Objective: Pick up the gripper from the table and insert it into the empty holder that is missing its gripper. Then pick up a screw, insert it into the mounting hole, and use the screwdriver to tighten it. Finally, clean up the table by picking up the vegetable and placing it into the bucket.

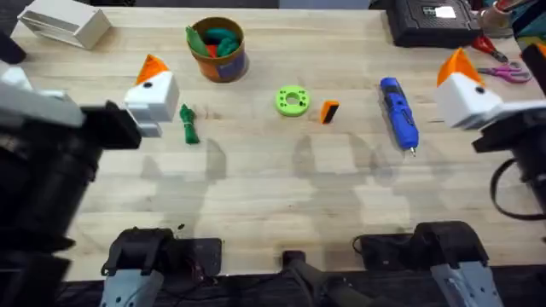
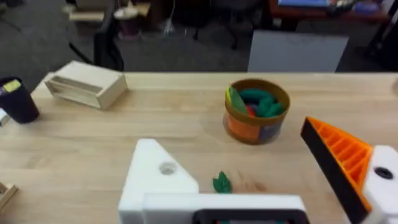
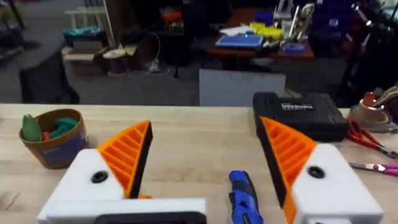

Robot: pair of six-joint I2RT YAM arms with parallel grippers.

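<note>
Both tools open, empty: left tool [image 1: 153, 85] lacks one pad, right tool [image 3: 205, 162] over screwdriver [image 1: 398, 113]. Gripper [image 1: 329, 112] on desk [image 1: 273, 196].

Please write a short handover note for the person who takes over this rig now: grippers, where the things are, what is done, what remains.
Left gripper: open, holds nothing; one finger is a bare white holder with no pad.
Right gripper: open, holds nothing, both pads on.
Loose orange gripper lies mid-table beside the green ring. Screwdriver lies right of it. Vegetable lies near the left gripper. Bucket at the back, already holding toys.
Done: nothing yet.
Left: insert the pad, screw it, bin the vegetable.
</note>
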